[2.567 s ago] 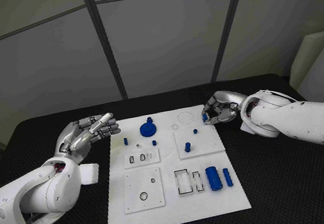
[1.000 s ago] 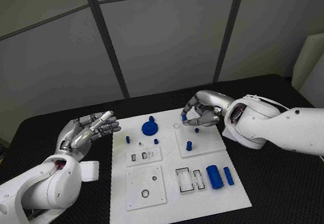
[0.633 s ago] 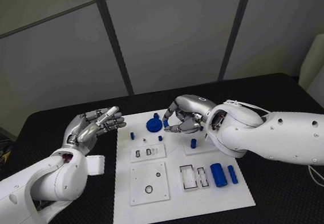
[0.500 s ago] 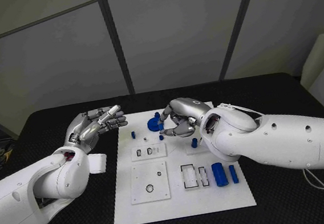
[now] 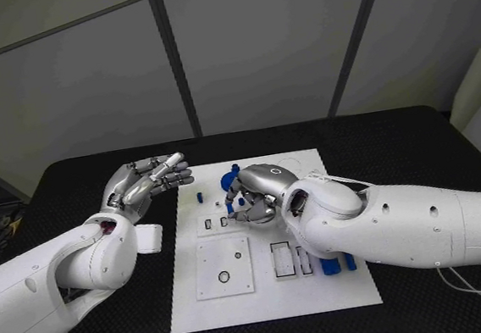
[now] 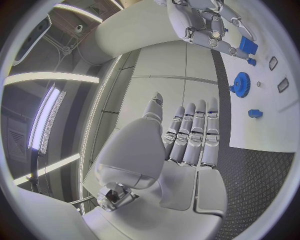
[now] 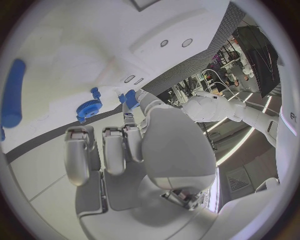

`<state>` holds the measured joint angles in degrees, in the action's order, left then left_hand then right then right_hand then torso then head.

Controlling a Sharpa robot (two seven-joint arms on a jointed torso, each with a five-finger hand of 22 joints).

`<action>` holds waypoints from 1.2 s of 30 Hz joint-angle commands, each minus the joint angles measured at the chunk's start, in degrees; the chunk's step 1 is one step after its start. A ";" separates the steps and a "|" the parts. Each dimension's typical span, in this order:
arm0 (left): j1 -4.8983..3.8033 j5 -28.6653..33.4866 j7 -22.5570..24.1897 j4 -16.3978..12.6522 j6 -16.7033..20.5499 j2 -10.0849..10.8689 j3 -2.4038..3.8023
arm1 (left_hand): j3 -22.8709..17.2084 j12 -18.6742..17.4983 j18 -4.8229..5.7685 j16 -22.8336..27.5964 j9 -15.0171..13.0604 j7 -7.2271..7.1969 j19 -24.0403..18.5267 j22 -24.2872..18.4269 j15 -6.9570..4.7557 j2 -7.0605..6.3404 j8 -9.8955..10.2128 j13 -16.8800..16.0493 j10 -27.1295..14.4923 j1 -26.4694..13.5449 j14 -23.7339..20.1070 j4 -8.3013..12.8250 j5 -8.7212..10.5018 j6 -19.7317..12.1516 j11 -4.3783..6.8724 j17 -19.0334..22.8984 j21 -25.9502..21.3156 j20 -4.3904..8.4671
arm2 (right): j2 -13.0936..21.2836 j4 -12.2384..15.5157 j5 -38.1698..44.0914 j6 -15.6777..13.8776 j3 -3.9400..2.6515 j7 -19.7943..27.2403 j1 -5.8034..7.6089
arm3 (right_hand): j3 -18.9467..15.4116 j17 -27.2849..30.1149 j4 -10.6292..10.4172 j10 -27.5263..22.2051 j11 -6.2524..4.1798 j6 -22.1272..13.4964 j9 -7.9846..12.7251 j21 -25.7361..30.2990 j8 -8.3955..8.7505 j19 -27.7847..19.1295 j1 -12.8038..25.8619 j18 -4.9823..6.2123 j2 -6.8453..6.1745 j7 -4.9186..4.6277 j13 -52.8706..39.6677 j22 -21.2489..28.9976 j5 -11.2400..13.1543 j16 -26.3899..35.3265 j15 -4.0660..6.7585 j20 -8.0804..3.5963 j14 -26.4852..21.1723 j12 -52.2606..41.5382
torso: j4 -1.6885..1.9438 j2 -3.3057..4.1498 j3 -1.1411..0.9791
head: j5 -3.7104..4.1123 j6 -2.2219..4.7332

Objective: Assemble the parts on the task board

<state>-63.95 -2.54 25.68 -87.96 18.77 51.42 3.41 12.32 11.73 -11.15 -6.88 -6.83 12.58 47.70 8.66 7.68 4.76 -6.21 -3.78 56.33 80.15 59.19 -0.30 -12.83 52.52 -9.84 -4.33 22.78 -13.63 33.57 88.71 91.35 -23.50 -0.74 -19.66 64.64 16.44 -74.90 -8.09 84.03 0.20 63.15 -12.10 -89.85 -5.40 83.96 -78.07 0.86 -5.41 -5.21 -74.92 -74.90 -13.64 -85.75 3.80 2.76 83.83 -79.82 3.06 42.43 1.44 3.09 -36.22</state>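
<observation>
The right hand (image 5: 253, 192) has swung in from the far right edge of the task board (image 5: 334, 289) to its upper middle over the last few seconds, and it now hangs just in front of the blue gear (image 7: 89, 108), with its fingers (image 7: 114, 150) curled in; in the right wrist view a small blue part (image 7: 130, 98) sits at the fingertips, apparently pinched, though the hold is not plain to see. The left hand (image 5: 147, 181) has stayed raised just off the board's upper left corner, fingers (image 6: 194, 131) straight, side by side and holding nothing. On the board, the gear lies near the top, a small blue peg (image 5: 197, 197) stands to its left, and a blue cylinder (image 5: 331, 264) lies partly hidden under the right forearm beside the 2 rectangular slots (image 5: 283, 260). Judging by this move, the right hand has carried its piece across to seat it near the gear; no insertion is finished yet
</observation>
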 commanded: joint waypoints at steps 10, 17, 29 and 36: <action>-0.11 -0.19 0.17 -0.53 -0.63 -0.01 0.06 | 0.07 -0.15 0.77 0.18 0.06 -0.04 -0.10 -0.06 0.37 0.41 0.26 0.02 0.39 -0.03 0.22 0.22 0.28 0.48 -0.02 0.07 -0.39 -0.46 | -1.89 -1.15 4.53 2.33 0.76 -2.33 -0.40 | -0.16 -6.07 0.33 1.20 -0.57 1.47 -0.39 -0.15 0.19 6.04 0.53 -0.86 -0.15 1.06 -7.10 -15.10 -0.36 0.23 0.40 -0.46 4.21 0.13 | 0.05 0.05 -0.03 | -0.54 -0.41; -0.11 -0.19 0.16 -0.77 -0.60 0.08 0.06 | 0.07 -0.15 0.77 0.18 0.06 -0.04 -0.10 -0.06 0.37 0.41 0.26 0.02 0.39 -0.03 0.22 0.22 0.28 0.48 -0.02 0.07 -0.39 -0.46 | -2.40 -1.77 5.52 3.72 0.84 -3.36 -0.47 | -0.19 -6.05 0.35 1.18 -0.57 1.47 -0.40 -0.15 0.21 6.04 0.57 -0.86 -0.23 1.06 -7.08 -15.10 -0.38 0.24 0.40 -0.46 4.21 0.17 | -0.02 0.06 -0.05 | -0.67 -0.65; -0.11 -0.19 0.16 -0.84 -0.58 0.20 0.06 | 0.07 -0.15 0.77 0.18 0.06 -0.04 -0.10 -0.06 0.37 0.41 0.26 0.02 0.39 -0.03 0.22 0.22 0.28 0.48 -0.02 0.07 -0.39 -0.46 | -2.73 -2.24 6.16 5.32 0.87 -3.95 -0.49 | -0.23 -5.92 0.37 1.13 -0.57 1.46 -0.41 -0.15 0.25 6.04 0.64 -0.86 -0.33 1.06 -7.00 -15.10 -0.41 0.30 0.40 -0.46 4.18 0.27 | 0.00 -0.02 -0.05 | -0.68 -0.89; -0.11 -0.19 0.16 -0.86 -0.57 0.23 0.06 | 0.17 -0.20 0.77 0.25 0.06 0.00 -0.09 -0.09 0.37 0.45 0.31 0.02 0.45 -0.08 0.26 0.30 0.28 0.53 -0.03 0.07 -0.40 -0.46 | -2.91 -2.49 6.41 6.05 0.87 -4.21 -0.50 | -0.27 -5.86 0.36 1.09 -0.56 1.45 -0.42 -0.15 0.30 6.04 0.72 -0.86 -0.40 1.05 -6.95 -15.10 -0.43 0.34 0.41 -0.47 4.16 0.34 | -0.05 -0.01 -0.04 | -0.70 -0.96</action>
<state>-63.96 -2.53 25.57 -88.66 18.77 51.63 3.41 12.32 11.73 -11.15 -6.88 -6.83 12.58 47.70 8.62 7.88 4.76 -6.21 -3.78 56.33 80.15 59.39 -0.30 -12.83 52.52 -9.84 -4.34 22.78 -13.63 30.69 86.33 97.00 -19.02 0.04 -23.33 64.16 16.16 -74.94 -8.11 83.82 0.00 63.27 -12.45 -89.85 -4.75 83.96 -77.62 0.86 -5.88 -4.95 -74.92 -74.90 -13.85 -85.75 3.80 2.76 83.83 -79.81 3.04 42.41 1.38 2.39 -37.14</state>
